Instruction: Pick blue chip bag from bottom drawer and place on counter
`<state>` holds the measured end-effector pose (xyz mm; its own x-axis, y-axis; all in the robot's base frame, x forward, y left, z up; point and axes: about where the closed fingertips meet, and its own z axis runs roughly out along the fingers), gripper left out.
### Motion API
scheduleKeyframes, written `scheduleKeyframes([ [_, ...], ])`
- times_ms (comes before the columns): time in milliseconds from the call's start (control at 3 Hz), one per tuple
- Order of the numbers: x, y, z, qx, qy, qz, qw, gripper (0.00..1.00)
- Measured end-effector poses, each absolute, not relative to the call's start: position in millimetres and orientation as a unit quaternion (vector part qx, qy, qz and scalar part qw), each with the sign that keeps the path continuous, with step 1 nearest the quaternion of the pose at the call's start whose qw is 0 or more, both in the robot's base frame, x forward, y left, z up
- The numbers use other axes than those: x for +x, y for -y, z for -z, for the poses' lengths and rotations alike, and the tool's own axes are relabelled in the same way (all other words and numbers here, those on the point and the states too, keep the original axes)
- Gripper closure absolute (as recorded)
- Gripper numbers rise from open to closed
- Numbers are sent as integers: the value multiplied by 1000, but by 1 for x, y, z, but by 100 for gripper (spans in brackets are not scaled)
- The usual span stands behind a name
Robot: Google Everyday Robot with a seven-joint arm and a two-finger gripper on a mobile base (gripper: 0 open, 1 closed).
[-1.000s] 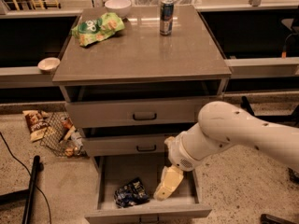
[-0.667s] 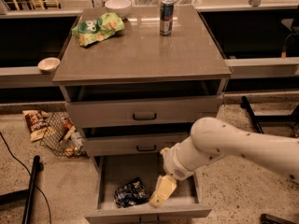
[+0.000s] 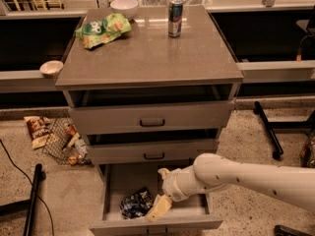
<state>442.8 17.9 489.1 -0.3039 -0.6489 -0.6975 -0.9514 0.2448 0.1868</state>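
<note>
Grey-brown and glossy, the square counter topped a cabinet of three grey drawers and overhung its sides a little. The robot's thick cream arm reached in from the right and sloped downward, a posture that suited getting under the two shallower drawers, both slightly ajar. The deep grey bottom drawer stood pulled well out toward the camera, which left its floor open to a reach from above. The cream two-finger gripper was down inside that drawer, tilted toward the left; it was fully open. The small crumpled dark blue chip bag lay on the drawer floor just to the left of the gripper, touching it or very nearly so, and not lifted, so I judged the pick not yet made.

Speckled stone floor surrounded the cabinet, and a long pale ledge ran behind it. On the counter lay a larger light green snack bag at back left, a white bowl behind it, and a dark drink can upright at back centre, leaving the front part free for setting the bag down. A wire basket sat on the floor at left.
</note>
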Motion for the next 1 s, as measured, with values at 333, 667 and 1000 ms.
scheduleKeyframes([
  [333,454,-37,-432,-519,-743,-335,258,0],
  [667,462,-60,-372,-498,-744,-374,242,0],
  [1000,456,-65,-355,-487,-747,-387,236,0],
])
